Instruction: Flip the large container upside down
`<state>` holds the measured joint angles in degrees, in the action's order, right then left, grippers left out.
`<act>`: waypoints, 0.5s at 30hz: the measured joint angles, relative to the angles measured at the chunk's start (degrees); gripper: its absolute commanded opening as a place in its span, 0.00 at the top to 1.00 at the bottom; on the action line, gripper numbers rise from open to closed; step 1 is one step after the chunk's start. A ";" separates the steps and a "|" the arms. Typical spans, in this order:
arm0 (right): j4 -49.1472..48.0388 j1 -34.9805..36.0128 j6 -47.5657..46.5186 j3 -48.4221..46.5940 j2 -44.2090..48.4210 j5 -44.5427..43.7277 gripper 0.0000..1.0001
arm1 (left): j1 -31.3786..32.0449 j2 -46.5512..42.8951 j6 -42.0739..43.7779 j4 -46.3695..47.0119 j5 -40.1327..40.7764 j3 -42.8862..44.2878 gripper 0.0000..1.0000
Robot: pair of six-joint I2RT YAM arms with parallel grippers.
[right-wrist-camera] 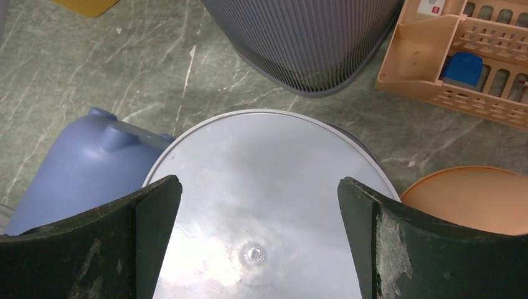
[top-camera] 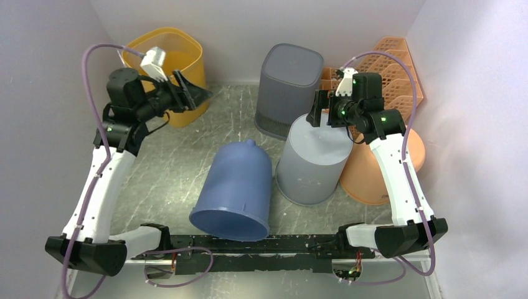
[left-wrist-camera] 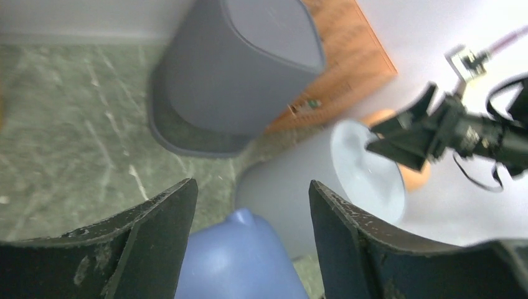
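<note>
Blue container [top-camera: 233, 190] centre-near on table [top-camera: 168, 162], mouth toward near edge, just left of grey bucket [top-camera: 311, 162]; left gripper [top-camera: 194, 93] and right gripper [top-camera: 319, 111] open, empty; judged light, stiff, slick, so grip the rim.

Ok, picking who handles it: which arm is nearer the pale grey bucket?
Right. The right arm hangs above the pale grey bucket; the left arm is by the yellow bin.

Plain pale walls [top-camera: 249, 25] rise behind and left of the left pincer [top-camera: 198, 93], while beneath it spreads an evenly lit grey-green marbled tabletop [top-camera: 162, 156], streaked white.
</note>
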<state>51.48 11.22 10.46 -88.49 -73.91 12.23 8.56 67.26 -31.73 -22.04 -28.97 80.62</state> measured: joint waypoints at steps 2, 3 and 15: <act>0.04 0.00 0.00 -0.15 -0.02 -0.02 0.00 | 4.24 -0.74 0.26 -1.07 1.27 -0.52 0.18; 0.04 0.00 0.00 -0.37 -0.09 0.00 0.00 | 6.43 -1.09 0.28 -1.60 2.12 -0.98 0.18; 1.36 12.37 1.25 -11.82 -2.05 -4.39 0.00 | 15.08 -1.25 -0.02 -2.91 10.78 -12.17 0.21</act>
<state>52.84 23.59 11.70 -100.31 -75.96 7.84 23.64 66.02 -31.75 -24.95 -18.20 68.45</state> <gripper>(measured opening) 0.999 0.798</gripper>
